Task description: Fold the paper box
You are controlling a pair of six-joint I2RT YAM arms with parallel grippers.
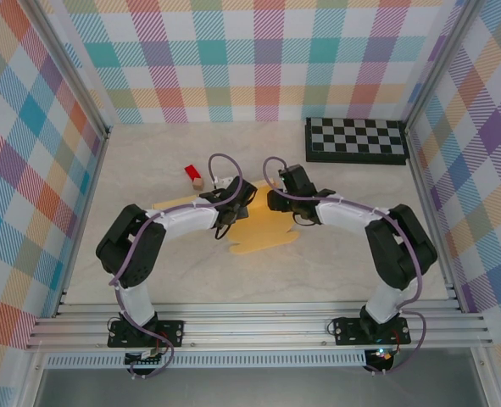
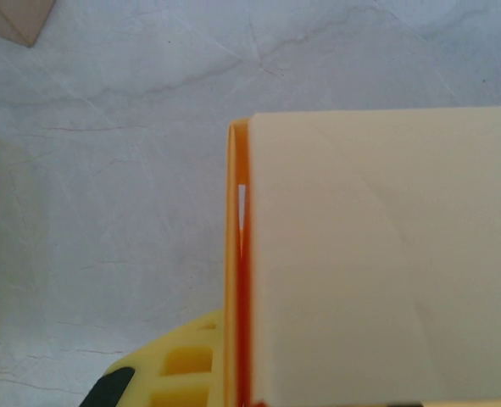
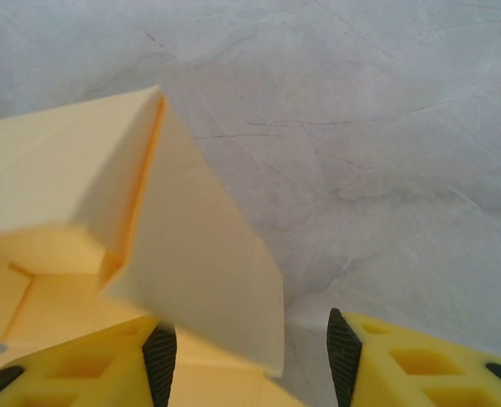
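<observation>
A little red block (image 1: 193, 175) sits on the table (image 1: 318, 267), at about ten o'clock from the paper box (image 1: 263, 237). The left gripper (image 1: 236, 210) is pinched tight on one flap of the box. Up close you see one yellow finger (image 2: 178, 373) right beside the lifted flap. The box lies in the middle of the table, mostly flat, one side folded up. The right gripper (image 1: 276, 201) is at the box's one o'clock edge, its fingers (image 3: 159, 356) apart, with a paper corner poking between them. A checkered board (image 1: 356, 140) lies well apart, at two o'clock.
</observation>
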